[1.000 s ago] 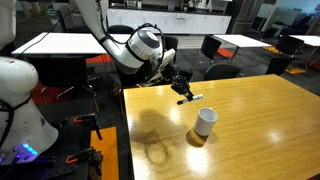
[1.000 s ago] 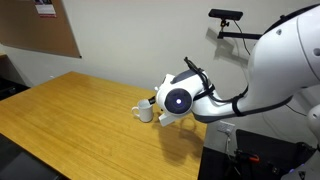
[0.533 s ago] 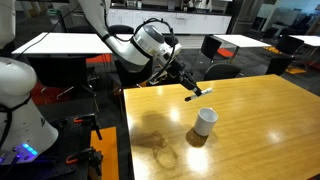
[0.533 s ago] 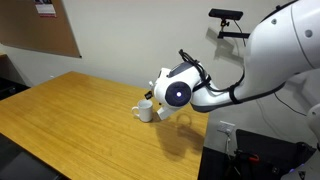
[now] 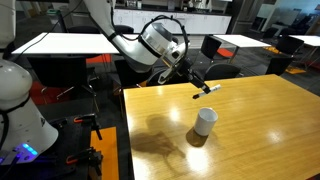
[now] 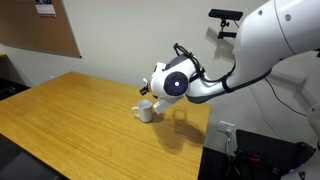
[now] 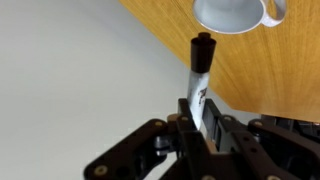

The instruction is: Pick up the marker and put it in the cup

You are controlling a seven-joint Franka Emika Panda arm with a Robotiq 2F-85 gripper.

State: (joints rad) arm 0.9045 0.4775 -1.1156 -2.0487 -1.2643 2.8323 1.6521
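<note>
My gripper (image 5: pixel 195 81) is shut on the marker (image 5: pixel 207 90), a thin stick with a white barrel and a black cap, and holds it in the air above the wooden table (image 5: pixel 260 120). In the wrist view the marker (image 7: pixel 199 80) stands between the jaws (image 7: pixel 199 118), cap pointing toward the white cup (image 7: pixel 232 14). The cup (image 5: pixel 205 121) stands upright on the table, below the marker and a little nearer the camera. In an exterior view the cup (image 6: pixel 146 110) sits just below the gripper (image 6: pixel 156 92); the marker shows there too.
The wooden table (image 6: pixel 70 120) stretches wide on either side of the cup. Its near edge (image 5: pixel 125 130) borders the robot base (image 5: pixel 20 110). Other tables and chairs (image 5: pixel 215 45) stand behind.
The gripper has risen with the marker and moved toward the far side of the table, now higher above the cup. The cup has not moved.
</note>
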